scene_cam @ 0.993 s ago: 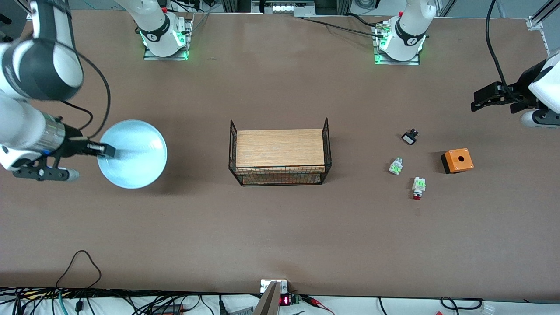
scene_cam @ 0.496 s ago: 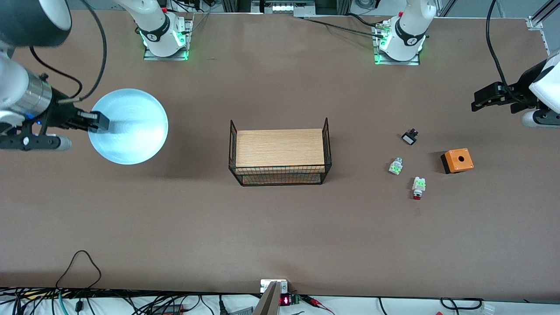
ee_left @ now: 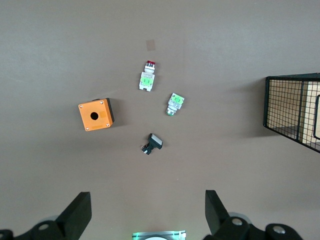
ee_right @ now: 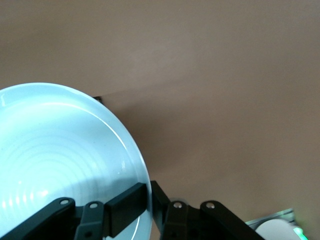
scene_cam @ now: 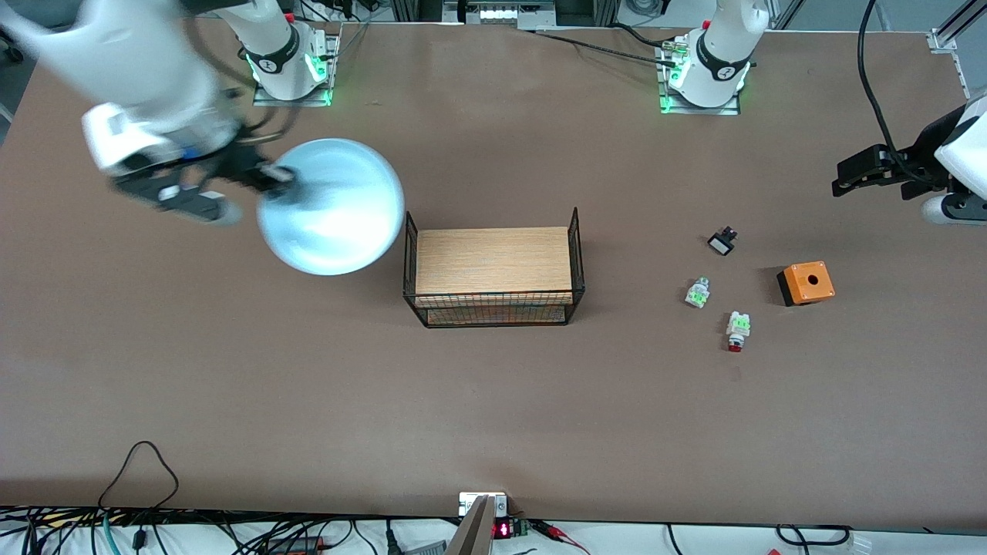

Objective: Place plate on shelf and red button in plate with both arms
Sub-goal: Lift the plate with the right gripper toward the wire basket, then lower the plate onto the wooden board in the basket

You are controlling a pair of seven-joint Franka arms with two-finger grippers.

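Note:
The pale blue plate (scene_cam: 331,206) hangs in the air over the table beside the wire basket's end toward the right arm. My right gripper (scene_cam: 274,179) is shut on its rim; in the right wrist view the plate (ee_right: 60,160) fills one side, the right gripper (ee_right: 149,202) clamping its edge. The red button (scene_cam: 736,331), white with green clips and a red cap, lies on the table toward the left arm's end, also seen as the red button (ee_left: 147,77). My left gripper (scene_cam: 844,177) waits open high over that end of the table, nothing between its fingers (ee_left: 75,217).
A wire basket (scene_cam: 493,314) with a wooden board in it stands mid-table. Near the red button lie a white-green part (scene_cam: 697,293), a small black part (scene_cam: 722,243) and an orange box (scene_cam: 806,282) with a hole.
My right arm has lifted the plate and swung it from the table's end toward the basket. The left arm and the small parts have not moved.

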